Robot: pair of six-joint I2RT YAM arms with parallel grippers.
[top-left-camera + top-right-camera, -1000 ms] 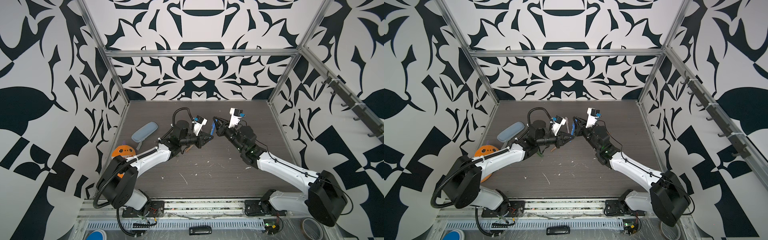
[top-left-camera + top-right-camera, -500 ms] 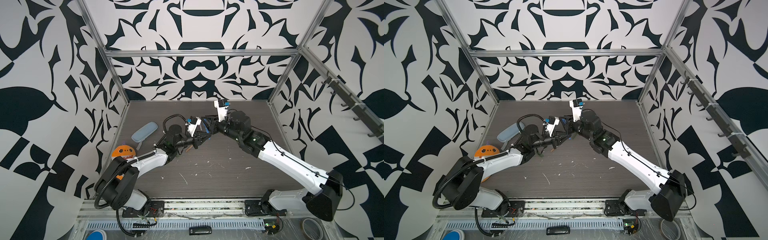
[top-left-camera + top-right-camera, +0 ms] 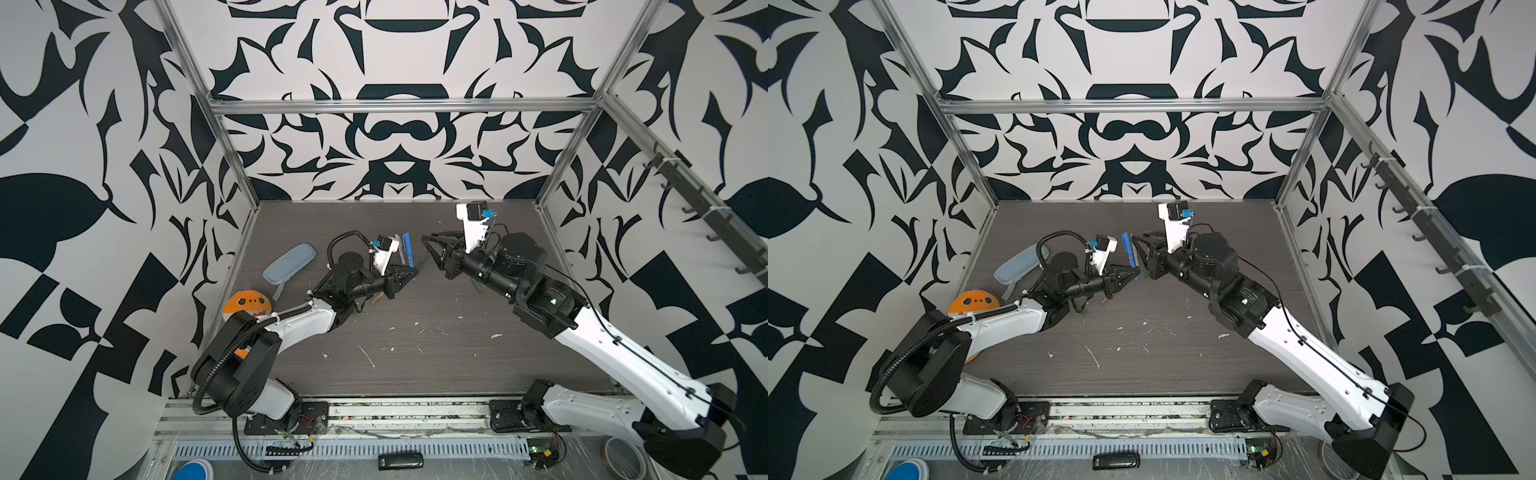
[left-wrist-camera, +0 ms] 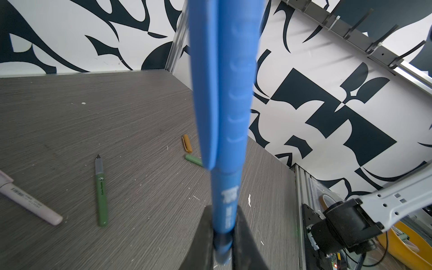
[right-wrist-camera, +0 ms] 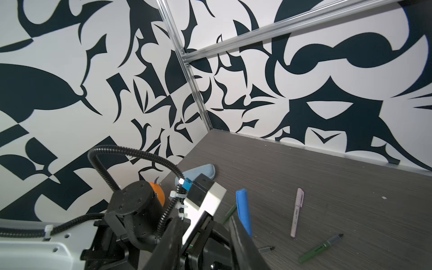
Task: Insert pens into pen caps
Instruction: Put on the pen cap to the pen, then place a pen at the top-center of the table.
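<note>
Standing near upright in left claw (image 3: 409, 275): blue pen (image 3: 408, 250), cap (image 4: 222, 81) topmost.

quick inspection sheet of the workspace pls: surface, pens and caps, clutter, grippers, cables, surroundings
surface: grey wood-grain table, scattered with white flecks.
job's things: blue pen capped, standing up in the grip; green pen uncapped, lying flat; pink pen lying flat; orange-brown cap and green cap loose on the table.
clutter: pale blue pencil case and orange toy near the left wall.
grippers: left gripper shut on the blue pen; right gripper open, empty.
cables: black corrugated hose loops over the left arm; thin cable runs along the right arm.
surroundings: black-and-white patterned walls; hook rail on the right wall.
</note>
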